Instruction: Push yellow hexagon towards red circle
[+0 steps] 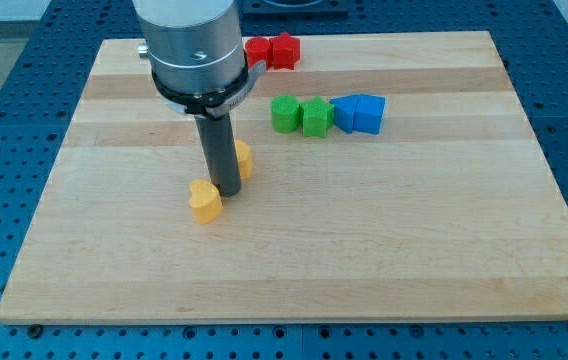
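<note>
The arm's grey metal cylinder hangs upright over the pale wooden board [364, 260], its straight dark rod ending in my tip [227, 191], which grasps nothing and stands between two yellow blocks: the yellow hexagon [244, 159] just behind, a yellow heart-like block [204, 201] touching at the view's lower left. The red circle [257, 50] lies near the top edge.

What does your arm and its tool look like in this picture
A wide silvery-grey metal cylinder with a black ring at its base, a small white label and a bolt on the side. Below it hangs a straight dark rod ending at my tip. No cables show.
</note>
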Motion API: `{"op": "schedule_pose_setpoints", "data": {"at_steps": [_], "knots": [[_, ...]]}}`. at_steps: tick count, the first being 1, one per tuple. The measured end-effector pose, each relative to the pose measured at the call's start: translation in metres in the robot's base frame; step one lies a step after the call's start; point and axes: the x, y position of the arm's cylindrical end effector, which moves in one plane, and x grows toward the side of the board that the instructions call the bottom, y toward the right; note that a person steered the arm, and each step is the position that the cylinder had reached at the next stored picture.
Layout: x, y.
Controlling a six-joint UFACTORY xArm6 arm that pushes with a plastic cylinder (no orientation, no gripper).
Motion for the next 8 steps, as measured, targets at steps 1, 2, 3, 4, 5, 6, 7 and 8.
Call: {"op": "schedule_pose_setpoints", "data": {"at_steps": [1, 2, 3, 4, 5, 6, 7, 8], "knots": [[-0.006, 0.008], [-0.021, 0.008], [-0.038, 0.008], [-0.054, 0.008], [-0.071, 0.004], [-0.089, -0.007], [-0.107, -0.013], [-0.127, -0.021]]}}
